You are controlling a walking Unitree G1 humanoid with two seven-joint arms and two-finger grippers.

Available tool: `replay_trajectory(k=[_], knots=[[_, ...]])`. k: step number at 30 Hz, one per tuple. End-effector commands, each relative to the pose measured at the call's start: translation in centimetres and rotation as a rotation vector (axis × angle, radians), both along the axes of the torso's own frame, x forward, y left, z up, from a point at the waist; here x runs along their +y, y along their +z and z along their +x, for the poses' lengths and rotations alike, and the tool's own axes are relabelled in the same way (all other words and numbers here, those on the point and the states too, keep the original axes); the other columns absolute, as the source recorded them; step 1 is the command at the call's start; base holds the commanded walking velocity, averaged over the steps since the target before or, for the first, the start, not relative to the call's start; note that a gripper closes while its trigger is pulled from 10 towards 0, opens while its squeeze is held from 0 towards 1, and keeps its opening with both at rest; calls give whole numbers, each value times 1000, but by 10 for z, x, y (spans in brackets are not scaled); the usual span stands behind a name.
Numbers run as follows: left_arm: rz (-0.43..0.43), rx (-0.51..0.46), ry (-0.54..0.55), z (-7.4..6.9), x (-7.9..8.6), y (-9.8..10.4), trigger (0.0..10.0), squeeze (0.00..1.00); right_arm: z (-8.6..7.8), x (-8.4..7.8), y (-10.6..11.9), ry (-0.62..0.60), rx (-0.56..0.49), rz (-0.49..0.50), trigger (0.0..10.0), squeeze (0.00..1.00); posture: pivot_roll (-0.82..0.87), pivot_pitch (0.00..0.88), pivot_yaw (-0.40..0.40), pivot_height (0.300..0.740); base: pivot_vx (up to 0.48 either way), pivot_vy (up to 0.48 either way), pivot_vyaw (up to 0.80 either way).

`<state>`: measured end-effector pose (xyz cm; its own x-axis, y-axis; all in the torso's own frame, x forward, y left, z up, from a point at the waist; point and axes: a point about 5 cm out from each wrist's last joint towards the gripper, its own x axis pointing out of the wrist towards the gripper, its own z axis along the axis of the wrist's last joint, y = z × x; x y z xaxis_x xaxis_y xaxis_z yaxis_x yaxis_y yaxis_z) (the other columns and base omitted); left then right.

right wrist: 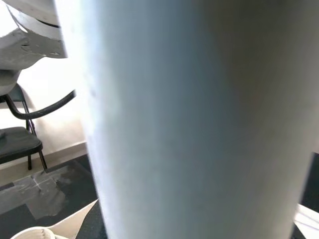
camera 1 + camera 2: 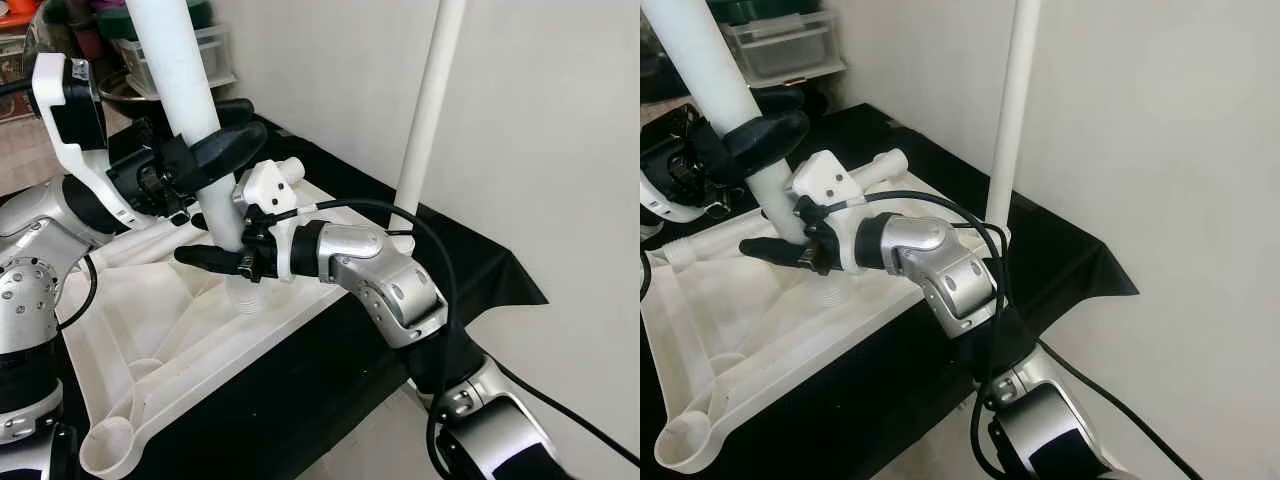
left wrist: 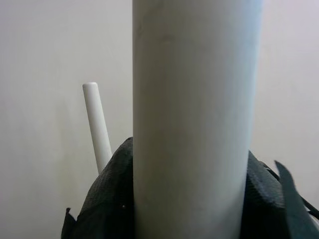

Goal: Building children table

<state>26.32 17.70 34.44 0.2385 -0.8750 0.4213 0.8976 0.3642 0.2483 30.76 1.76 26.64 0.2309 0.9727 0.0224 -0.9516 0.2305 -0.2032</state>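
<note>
Two jointed arms of brushed silver metal are seen, studded with small dark screws. Long black fingers are carried by the left gripper [image 2: 215, 150] and right gripper [image 2: 215, 257], with white plastic wrist housings and looping black cables.

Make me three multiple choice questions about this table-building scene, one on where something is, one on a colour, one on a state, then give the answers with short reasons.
1. Where does the second table leg stand?
A. At the tabletop's far corner by the wall
B. Flat on the floor
C. In the right hand

2. What colour is the cloth under the tabletop?
A. Red
B. Black
C. Yellow

3. How is the near table leg held?
A. By neither hand
B. By the right hand alone
C. By both hands

Answers: 1 A, it rises upright beside the wall. 2 B, black cloth shows around the white tabletop. 3 C, the left hand grips higher and the right hand lower, near the socket.
</note>
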Motion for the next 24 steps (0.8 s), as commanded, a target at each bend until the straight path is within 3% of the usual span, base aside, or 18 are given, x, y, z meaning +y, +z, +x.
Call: replay_trajectory(k=[1,4,5,7,8,9,16,24], knots=[[30,13,-112,-5,-14,-6,0,0,-5,1,18,18,-37,100,0,0,37,52,10,740,0,0,0],[27,5,-104,-5,-15,-5,0,0,-5,2,18,23,-36,99,0,0,31,53,8,740,0,0,0],[15,12,-88,-3,-15,-5,1529,0,-5,2,18,17,-32,97,0,0,28,54,7,740,0,0,0],[15,12,-88,-3,-15,-5,1529,0,-5,2,18,17,-32,97,0,0,28,54,7,740,0,0,0],[5,16,-72,-2,-15,-4,8196,98,-5,2,17,13,-30,95,0,0,28,54,7,740,0,0,0],[-1,19,-84,-2,-15,-4,10000,1000,-4,2,17,6,-27,93,0,0,26,55,6,740,0,0,0],[-43,3,-73,-2,-12,3,10000,1000,-2,1,15,-12,-21,90,0,0,26,55,6,740,0,0,0],[-97,-29,24,1,6,14,10000,1000,6,-4,12,-68,-7,92,0,0,22,44,10,740,0,0,0]])
